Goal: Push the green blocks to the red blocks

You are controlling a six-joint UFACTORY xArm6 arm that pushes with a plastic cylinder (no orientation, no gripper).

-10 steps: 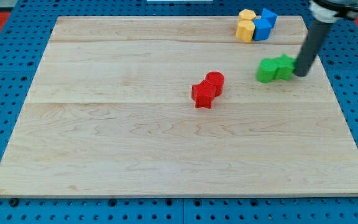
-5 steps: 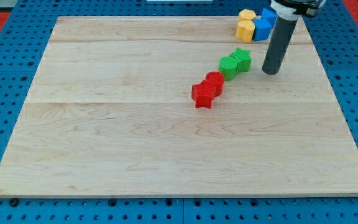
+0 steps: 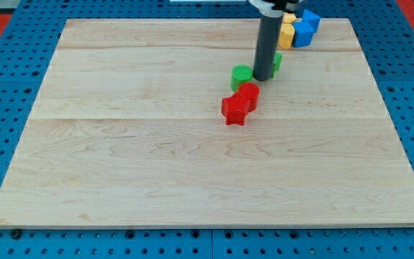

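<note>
my tip [image 3: 261, 78] moved left, now between the greens | green cylinder [image 3: 241, 74] pushed to its left, touching red cylinder [image 3: 248, 94] | second green block [image 3: 275, 63] right, part-hidden | no pincer fitted; nothing held

Green cylinder [image 3: 241, 75] is touching the red cylinder [image 3: 249, 94]; second green block [image 3: 276, 64] is peeking beyond; red star-like block [image 3: 233, 109] is adjoining.
</note>
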